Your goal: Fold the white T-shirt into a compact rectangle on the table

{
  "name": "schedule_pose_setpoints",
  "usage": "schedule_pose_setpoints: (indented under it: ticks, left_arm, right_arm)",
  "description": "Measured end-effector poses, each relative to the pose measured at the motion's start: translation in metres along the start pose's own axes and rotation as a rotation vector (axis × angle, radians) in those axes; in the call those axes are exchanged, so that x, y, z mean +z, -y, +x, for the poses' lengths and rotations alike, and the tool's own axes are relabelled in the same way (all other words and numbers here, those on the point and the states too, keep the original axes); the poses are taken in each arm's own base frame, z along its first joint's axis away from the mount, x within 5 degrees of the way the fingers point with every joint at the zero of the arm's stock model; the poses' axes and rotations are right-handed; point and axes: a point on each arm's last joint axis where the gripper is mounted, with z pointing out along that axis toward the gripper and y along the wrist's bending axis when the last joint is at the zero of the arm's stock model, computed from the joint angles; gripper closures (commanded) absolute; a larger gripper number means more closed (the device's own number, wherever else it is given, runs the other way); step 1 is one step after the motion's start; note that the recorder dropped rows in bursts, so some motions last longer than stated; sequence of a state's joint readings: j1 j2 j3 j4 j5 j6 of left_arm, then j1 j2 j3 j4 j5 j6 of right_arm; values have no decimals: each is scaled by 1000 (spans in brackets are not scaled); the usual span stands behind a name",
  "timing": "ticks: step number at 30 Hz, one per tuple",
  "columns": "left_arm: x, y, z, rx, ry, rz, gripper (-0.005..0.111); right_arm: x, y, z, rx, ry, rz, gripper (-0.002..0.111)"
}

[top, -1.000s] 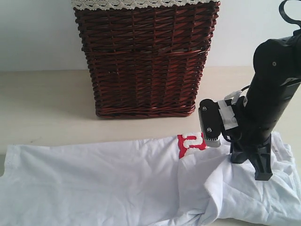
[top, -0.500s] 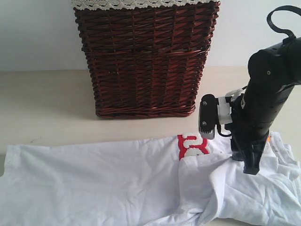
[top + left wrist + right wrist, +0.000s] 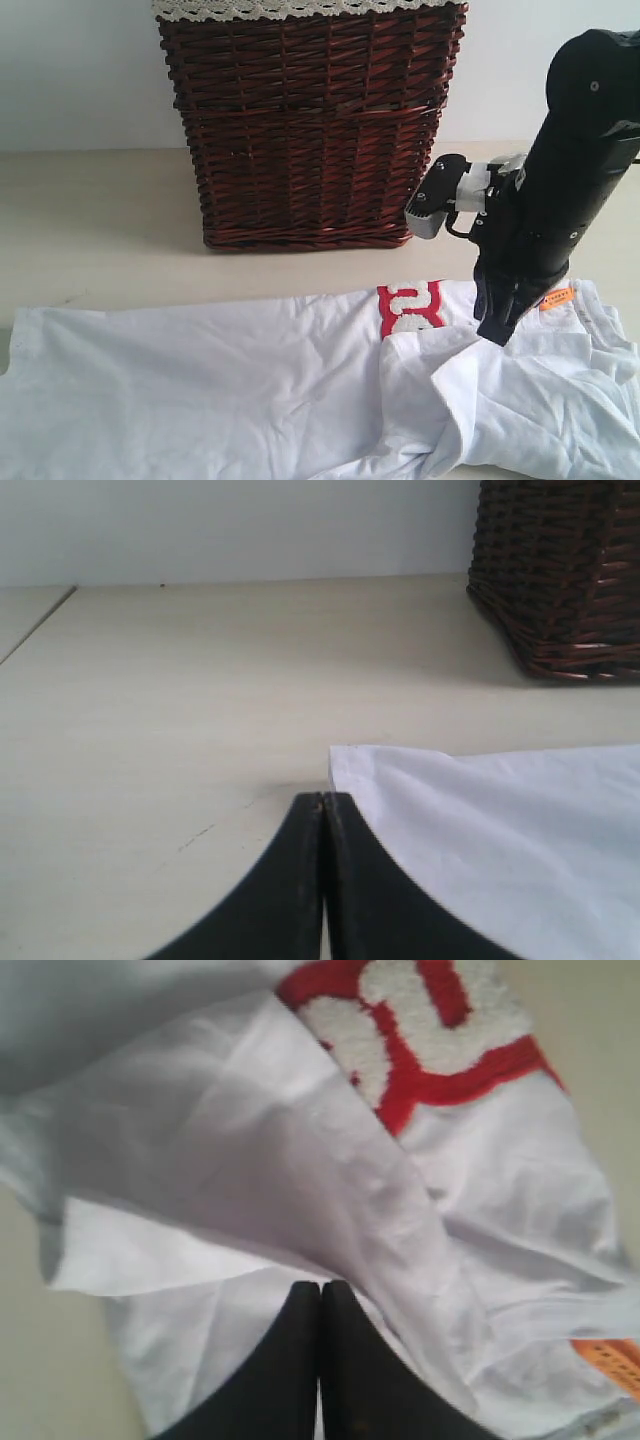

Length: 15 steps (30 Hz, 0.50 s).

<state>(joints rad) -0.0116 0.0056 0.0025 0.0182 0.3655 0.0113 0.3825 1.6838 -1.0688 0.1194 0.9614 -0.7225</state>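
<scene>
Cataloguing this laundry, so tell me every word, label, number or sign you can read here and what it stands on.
Nothing here can be read for certain.
Red band on the white T-shirt: fuzzy white letters, partly covered by a fold, not readable.
Orange tag on the shirt: dark print, too small and blurred to read.
Wicker basket: no text.

Shirt (image 3: pixel 200 370) white; red band (image 3: pixel 410 308) with fuzzy white letters; small orange tag (image 3: pixel 556 298). Basket (image 3: pixel 310 130) dark reddish-brown weave, white lace trim (image 3: pixel 300 8). Counter (image 3: pixel 100 230) pale beige. My left tool (image 3: pixel 322 802) and right tool (image 3: pixel 320 1290) black.
</scene>
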Motion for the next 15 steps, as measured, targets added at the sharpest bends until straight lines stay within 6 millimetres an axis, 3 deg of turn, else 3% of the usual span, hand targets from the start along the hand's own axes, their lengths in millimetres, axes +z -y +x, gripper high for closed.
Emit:
schedule_pose_setpoints:
  ticks: [4, 15]
  left_arm:
    - [0, 0, 0, 0, 0, 0, 107]
    - [0, 0, 0, 0, 0, 0, 107]
  right_arm:
    - [6, -7, -1, 4, 0, -93, 108]
    - [77, -5, 8, 13, -163, -219, 108]
